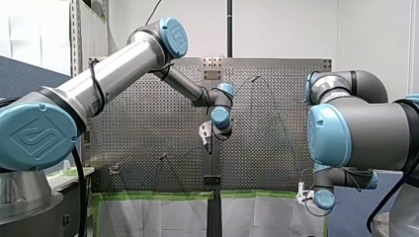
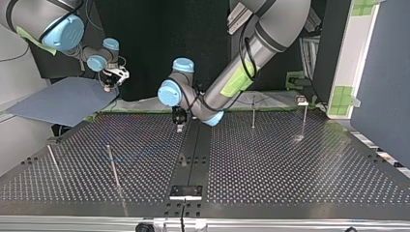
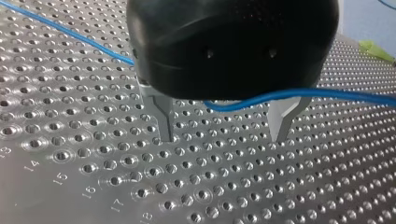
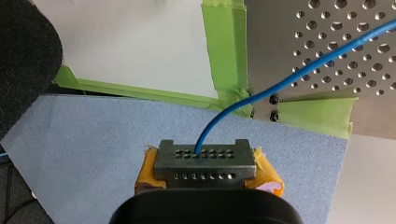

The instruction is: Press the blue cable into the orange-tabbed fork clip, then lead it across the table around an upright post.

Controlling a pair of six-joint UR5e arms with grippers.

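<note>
Bright even light glints off the table.

A thin blue cable has 1 end clamped between the yellow pads of my right hand, which is off the edge of the perforated metal table. From there the cable arcs onto the table. Further along it sags in a shallow loop between the 2 spread metal fingers of my left hand, not pinched. 2 thin upright metal posts stand at the top view's far right. A small metal clip sits beside them, its tab colour too small to tell.
</note>
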